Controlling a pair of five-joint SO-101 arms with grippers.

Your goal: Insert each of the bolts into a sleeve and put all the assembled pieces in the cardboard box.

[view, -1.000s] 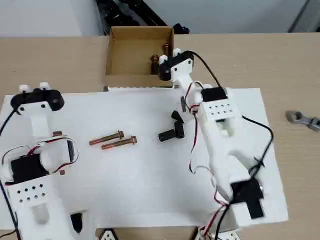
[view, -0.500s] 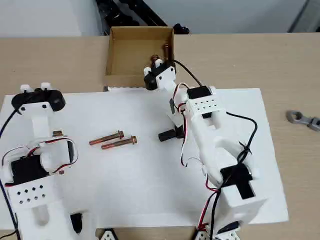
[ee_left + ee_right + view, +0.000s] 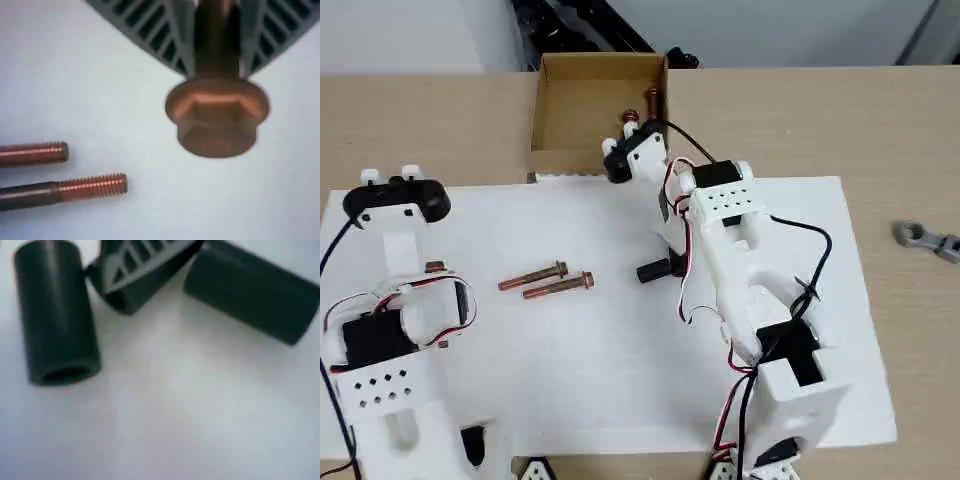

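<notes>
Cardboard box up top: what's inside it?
Two copper bolt heads show near the right wall of the box. An arm covers their lower parts, so whether they sit in sleeves cannot be seen.

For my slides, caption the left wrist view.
Left gripper holds a copper bolt over the white sheet, two loose bolts lying nearby.

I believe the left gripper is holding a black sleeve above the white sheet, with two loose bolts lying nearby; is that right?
Not quite: the left gripper holds a copper bolt, not a black sleeve, as the left wrist view shows; the rest stands.
</notes>
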